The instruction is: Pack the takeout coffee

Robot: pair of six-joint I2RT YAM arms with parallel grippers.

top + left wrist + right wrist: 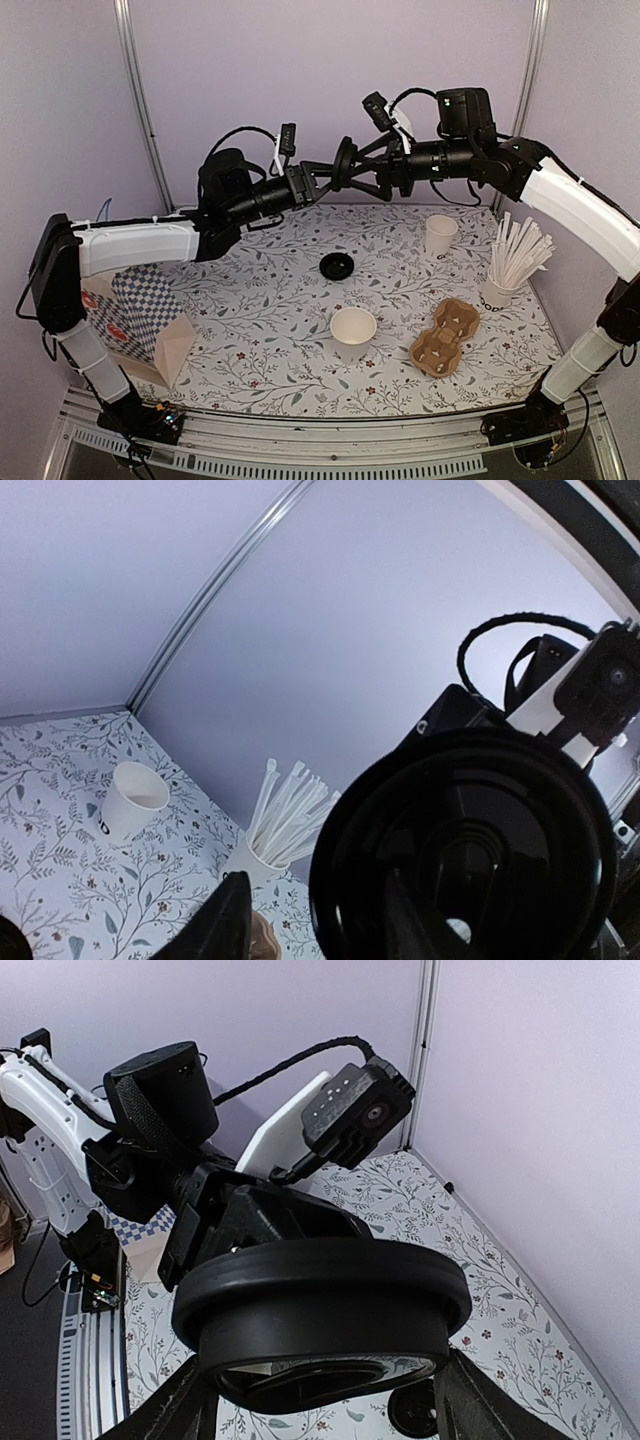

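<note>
The right gripper [358,170] clamps the lid [346,163] in mid-air. The left gripper [328,180] has its fingers apart around the rim.

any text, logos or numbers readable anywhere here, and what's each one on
Nothing reads in full.
Lidless white paper cup near the back wall: dark lettering curves out of sight, unreadable.
White cup of long white sticks: dark letters, too small.
Blue-checked paper bag: red marks, blurred.
</note>
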